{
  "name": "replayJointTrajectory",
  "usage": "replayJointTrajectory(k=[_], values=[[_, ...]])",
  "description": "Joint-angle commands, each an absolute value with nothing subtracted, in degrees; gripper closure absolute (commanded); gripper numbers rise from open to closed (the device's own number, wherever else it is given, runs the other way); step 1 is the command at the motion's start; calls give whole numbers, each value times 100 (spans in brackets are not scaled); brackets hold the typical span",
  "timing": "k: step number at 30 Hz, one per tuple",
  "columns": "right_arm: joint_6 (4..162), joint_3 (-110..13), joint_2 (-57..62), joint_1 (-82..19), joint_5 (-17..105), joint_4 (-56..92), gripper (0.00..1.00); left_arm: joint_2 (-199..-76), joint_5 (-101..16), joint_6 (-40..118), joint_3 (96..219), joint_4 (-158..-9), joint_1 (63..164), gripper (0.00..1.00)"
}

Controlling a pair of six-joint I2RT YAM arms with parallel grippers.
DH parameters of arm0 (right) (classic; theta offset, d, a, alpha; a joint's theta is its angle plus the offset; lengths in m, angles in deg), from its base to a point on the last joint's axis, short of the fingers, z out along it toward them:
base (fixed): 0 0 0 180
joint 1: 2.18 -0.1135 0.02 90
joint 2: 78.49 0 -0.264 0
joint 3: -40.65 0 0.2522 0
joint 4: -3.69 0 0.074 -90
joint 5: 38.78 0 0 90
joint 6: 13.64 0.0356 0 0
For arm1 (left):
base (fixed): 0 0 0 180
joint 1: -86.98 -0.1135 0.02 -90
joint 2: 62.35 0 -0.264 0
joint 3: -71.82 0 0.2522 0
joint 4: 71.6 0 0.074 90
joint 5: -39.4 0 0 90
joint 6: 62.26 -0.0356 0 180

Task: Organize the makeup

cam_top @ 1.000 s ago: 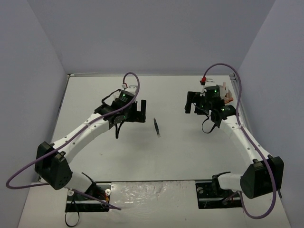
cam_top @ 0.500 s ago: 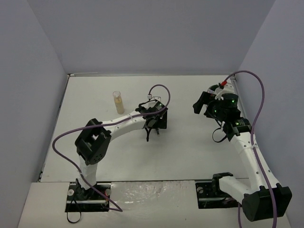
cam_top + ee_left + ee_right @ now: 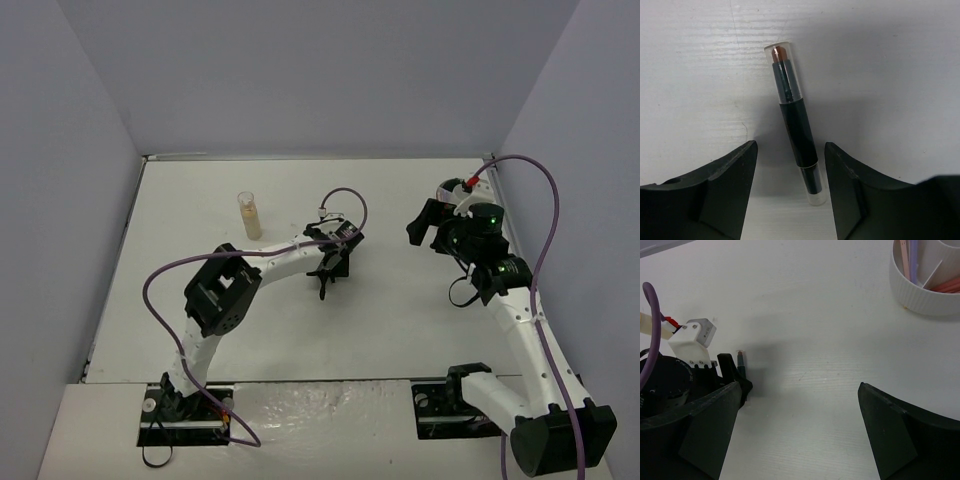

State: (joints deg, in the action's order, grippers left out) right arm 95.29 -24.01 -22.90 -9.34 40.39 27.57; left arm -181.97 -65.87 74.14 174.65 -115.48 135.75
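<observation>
Black stick (image 3: 796, 132), left gripper (image 3: 790, 146) straddling, bowl (image 3: 925, 295) cropped

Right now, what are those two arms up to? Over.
Left fingers astride the black stick, not touching it. Right fingers open, empty, white bowl ahead. Nothing blocking the stick.
</observation>
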Motion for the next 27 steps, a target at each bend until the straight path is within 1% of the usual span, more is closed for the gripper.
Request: replayJointTrajectory(k=[1,2,3,6,11,14,16,22,27], values=[[9461,-2383,-2408,-942,3986,2445,0,-18170,-6606,7583,17599,-11551,13620,50],[9456,-2383,-2409,-947,3970,2440,0,-18170,-6589,7600,17539,-11522,13620,53],[9464,-2383,-2417,-947,3962,2448,0,-18170,-6572,7625,17497,-11472,13620,61],[9482,-2391,-2417,-939,3918,2448,0,-18127,-6502,7677,17270,-11385,13628,79],[9499,-2427,-2399,-939,3789,2448,0,-17898,-6539,7664,16929,-11326,13629,99],[9517,-2455,-2381,-939,3466,2422,0,-17457,-6629,7397,16673,-11048,13635,100],[9575,-2470,-2374,-939,3131,2364,0,-16954,-6666,7033,16447,-10611,13679,100],[9905,-2713,-2118,-955,1918,2094,0,-15884,-6461,5531,15772,-8806,13862,100],[10135,-2934,-1942,-1041,1466,1913,1,-15413,-6061,4271,15480,-7464,14098,100]])
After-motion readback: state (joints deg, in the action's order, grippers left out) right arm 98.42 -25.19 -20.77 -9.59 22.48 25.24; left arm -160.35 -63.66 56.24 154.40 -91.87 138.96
